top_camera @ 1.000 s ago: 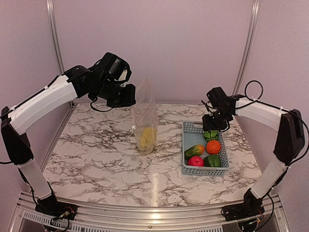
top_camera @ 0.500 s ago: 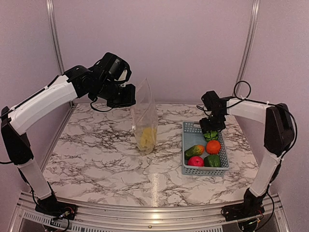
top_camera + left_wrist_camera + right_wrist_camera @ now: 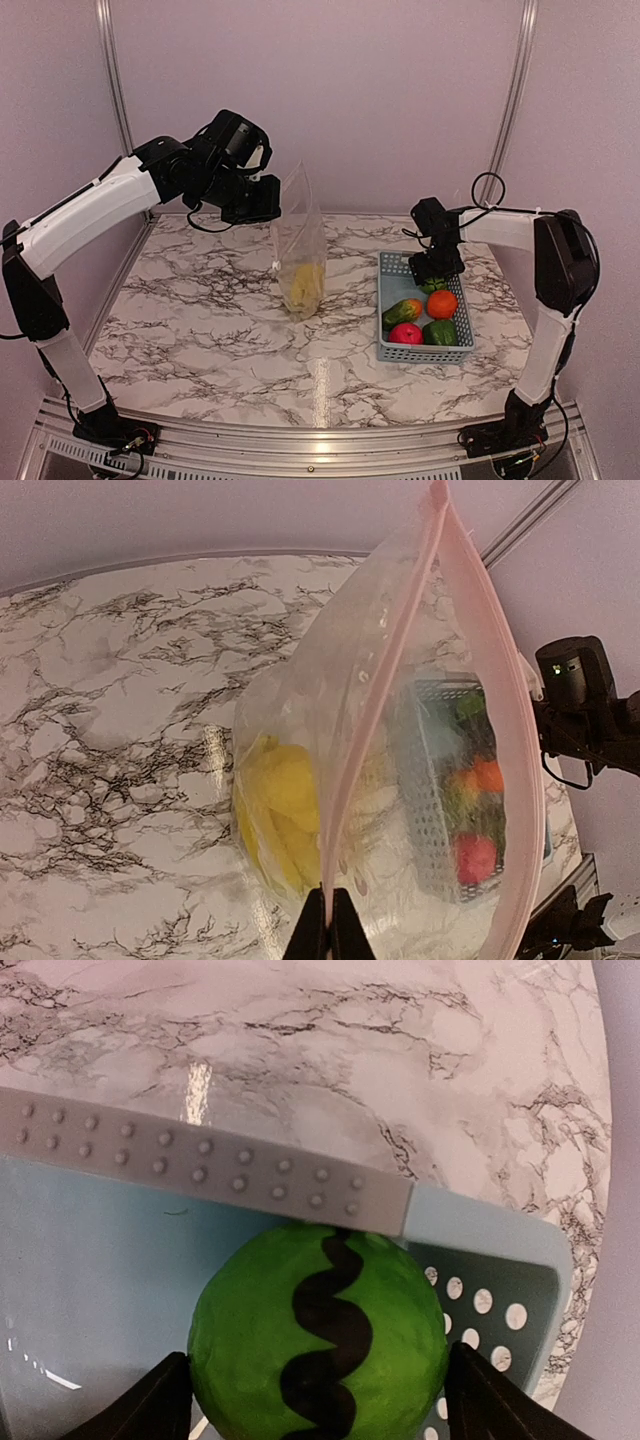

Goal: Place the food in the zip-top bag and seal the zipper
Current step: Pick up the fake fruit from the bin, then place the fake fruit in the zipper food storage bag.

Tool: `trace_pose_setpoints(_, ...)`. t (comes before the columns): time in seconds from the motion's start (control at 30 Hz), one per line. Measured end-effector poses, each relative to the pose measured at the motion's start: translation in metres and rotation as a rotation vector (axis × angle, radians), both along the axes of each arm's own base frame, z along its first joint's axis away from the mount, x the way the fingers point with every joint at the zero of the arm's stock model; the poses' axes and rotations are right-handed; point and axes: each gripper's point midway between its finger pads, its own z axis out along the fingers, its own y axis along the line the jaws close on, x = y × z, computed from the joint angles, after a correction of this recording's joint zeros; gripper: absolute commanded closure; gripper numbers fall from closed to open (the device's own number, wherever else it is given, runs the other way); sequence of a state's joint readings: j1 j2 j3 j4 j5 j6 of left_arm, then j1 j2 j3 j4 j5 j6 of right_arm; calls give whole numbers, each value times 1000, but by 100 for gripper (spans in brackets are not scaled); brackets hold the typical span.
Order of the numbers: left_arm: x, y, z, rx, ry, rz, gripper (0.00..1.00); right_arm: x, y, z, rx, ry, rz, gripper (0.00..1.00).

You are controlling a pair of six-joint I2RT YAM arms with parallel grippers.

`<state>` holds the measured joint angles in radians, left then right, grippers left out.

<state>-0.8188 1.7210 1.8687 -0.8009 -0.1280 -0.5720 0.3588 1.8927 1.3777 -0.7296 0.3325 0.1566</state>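
green toy fruit [image 3: 250,1350], black wavy stripe

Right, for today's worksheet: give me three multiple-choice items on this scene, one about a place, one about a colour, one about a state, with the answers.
1. The red apple lies:
A in the basket
B inside the zip-top bag
C between the left fingers

2. The food inside the bag is:
A red
B orange
C yellow

3. The bag's zipper is:
A sealed
B open
C torn off

Answers:
1 A: the top view shows it among the other fruit in the basket.
2 C: yellow shows through the clear plastic.
3 B: the left wrist view shows the two pink strips apart, with the left fingers pinching one edge.
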Motion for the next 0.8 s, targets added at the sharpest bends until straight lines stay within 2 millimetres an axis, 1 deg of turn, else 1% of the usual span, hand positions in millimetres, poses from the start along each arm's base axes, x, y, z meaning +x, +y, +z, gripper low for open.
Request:
trace_pose_setpoints(0.17,-1,0,0,-5,3,0,100,2,2,0,11,-6,4,34)
trace_pose_setpoints(0.3,-2,0,-2,-5,10,0,100,2,7,1,40,-9,6,38)
trace_pose_setpoints(0.37,-2,0,-3,-3,13,0,100,2,10,6,63,-18,6,39)
trace_pose_setpoints(0.43,-4,1,-6,-2,19,0,100,1,15,20,102,-44,9,39)
trace_pose_setpoints(0.5,-5,1,-7,-4,25,0,100,-1,25,42,144,-85,26,40)
trace_pose_setpoints(0.53,-5,2,-8,-4,27,1,100,-2,31,58,170,-113,40,40)
trace_pose_setpoints(0.57,-5,2,-8,-4,29,2,100,-2,43,80,203,-154,65,40)
trace_pose_setpoints(0.6,-5,2,-8,-6,30,3,100,-2,54,96,230,-187,88,40)
trace_pose_setpoints(0.67,-5,2,-8,-8,30,5,100,-6,84,136,305,-262,152,40)
trace_pose_setpoints(0.7,-5,2,-8,-10,30,6,100,-10,98,153,346,-289,184,41)
trace_pose_setpoints(0.77,-5,1,-8,-13,29,7,100,-19,128,190,442,-344,248,42)
trace_pose_setpoints(0.8,-5,1,-8,-13,29,8,100,-25,141,205,489,-361,274,42)
